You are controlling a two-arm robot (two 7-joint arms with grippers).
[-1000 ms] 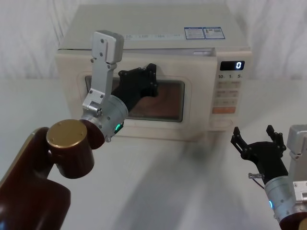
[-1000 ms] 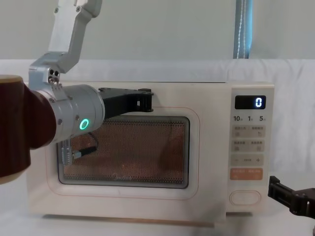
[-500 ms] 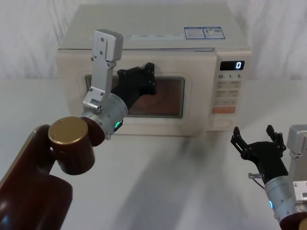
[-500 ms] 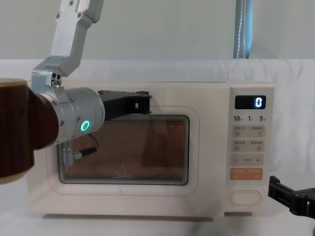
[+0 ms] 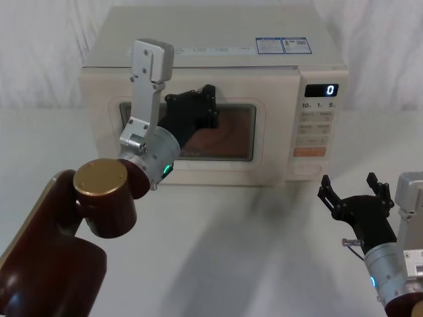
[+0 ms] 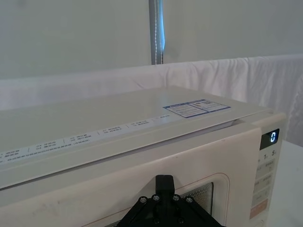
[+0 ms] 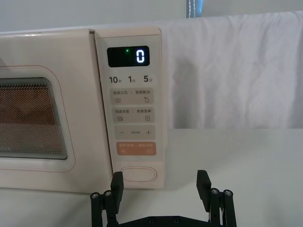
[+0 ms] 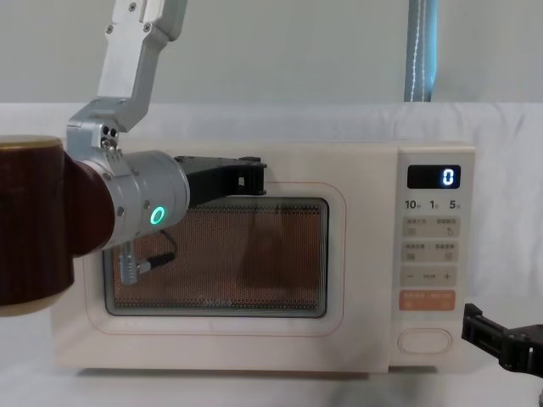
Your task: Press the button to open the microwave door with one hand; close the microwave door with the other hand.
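The microwave door [image 5: 264, 142] stands slightly ajar at the front of the microwave [image 5: 218, 46] on the white table [image 5: 231, 251], its dark mesh window facing the robot and a small gap showing along its right edge next to the control panel [image 8: 430, 254]. The button [image 7: 138, 174], a blank cream oval, is at the very bottom of that panel, under the orange key [image 7: 136, 148], and nothing is touching it. Up top the display [image 8: 433, 177] reads 0.

The left gripper [image 5: 206, 100] is right up at the door, black fingertips at the upper frame above the window, a little right of the door's middle; in the chest view it points to the right across the top of the glass. Whether its fingers are spread or together I cannot tell, and contact with the door is too close to call.

The right gripper [image 7: 160, 189] hangs low and to the right, in front of the control panel and well short of it, fingers spread wide with nothing between them, the button showing in the gap.
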